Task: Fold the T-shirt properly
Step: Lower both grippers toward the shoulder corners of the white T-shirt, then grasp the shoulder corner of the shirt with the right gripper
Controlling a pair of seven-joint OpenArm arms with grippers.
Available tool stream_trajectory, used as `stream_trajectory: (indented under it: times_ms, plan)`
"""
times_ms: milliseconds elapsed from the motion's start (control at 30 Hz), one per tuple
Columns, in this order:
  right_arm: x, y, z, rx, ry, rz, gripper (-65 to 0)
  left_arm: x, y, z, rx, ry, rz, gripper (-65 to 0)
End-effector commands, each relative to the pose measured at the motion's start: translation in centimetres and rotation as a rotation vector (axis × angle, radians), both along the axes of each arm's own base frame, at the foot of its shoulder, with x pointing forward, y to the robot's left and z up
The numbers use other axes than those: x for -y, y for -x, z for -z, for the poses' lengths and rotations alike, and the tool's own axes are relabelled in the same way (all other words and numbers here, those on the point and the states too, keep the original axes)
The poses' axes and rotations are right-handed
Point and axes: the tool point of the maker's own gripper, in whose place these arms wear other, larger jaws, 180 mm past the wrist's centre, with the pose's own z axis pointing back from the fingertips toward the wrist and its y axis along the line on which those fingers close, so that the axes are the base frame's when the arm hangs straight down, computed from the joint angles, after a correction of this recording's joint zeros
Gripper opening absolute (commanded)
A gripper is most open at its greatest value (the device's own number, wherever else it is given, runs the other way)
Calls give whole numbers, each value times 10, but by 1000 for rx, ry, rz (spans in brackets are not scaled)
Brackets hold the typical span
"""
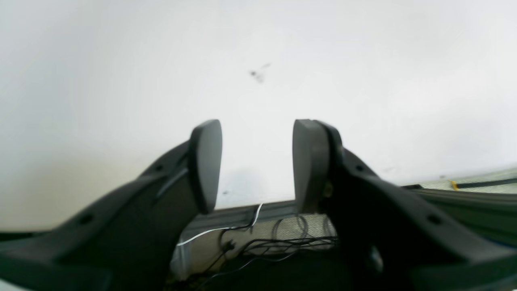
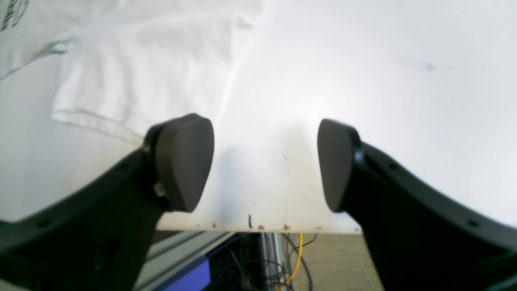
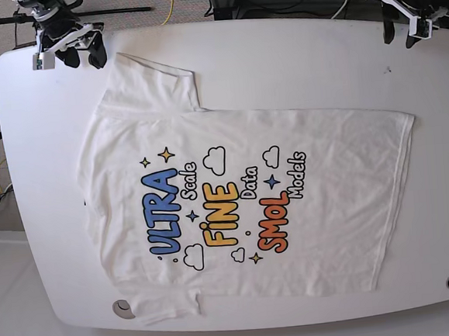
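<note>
Fabric of the T-shirt (image 3: 243,205) lies spread flat, print up, on the white surface (image 3: 294,61). The right tool (image 3: 81,53), at the far corner on the base view's left, hangs wide open and empty, a sleeve just beside it. The left tool (image 3: 404,29) at the opposite far corner hangs part open, gripping nothing, well apart from the shirt's hem.

Black curved claw (image 1: 257,165) fingers with rounded grey pads.
</note>
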Motion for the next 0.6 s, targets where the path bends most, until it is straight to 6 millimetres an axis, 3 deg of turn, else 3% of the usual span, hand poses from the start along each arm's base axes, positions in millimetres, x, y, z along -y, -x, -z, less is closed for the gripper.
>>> stream_trajectory:
  times_ms: [0,300,567]
  plan:
    - [4,-5,-7,36,-16,12,-232,-2,-4,-9,38,-3,3,-383]
    - [4,-21,9,33,-103,44,-231,0,-9,-12,51,3,16,-385]
    - [6,-43,7,32,-121,-14,-229,1,-14,-12,55,12,8,-382]
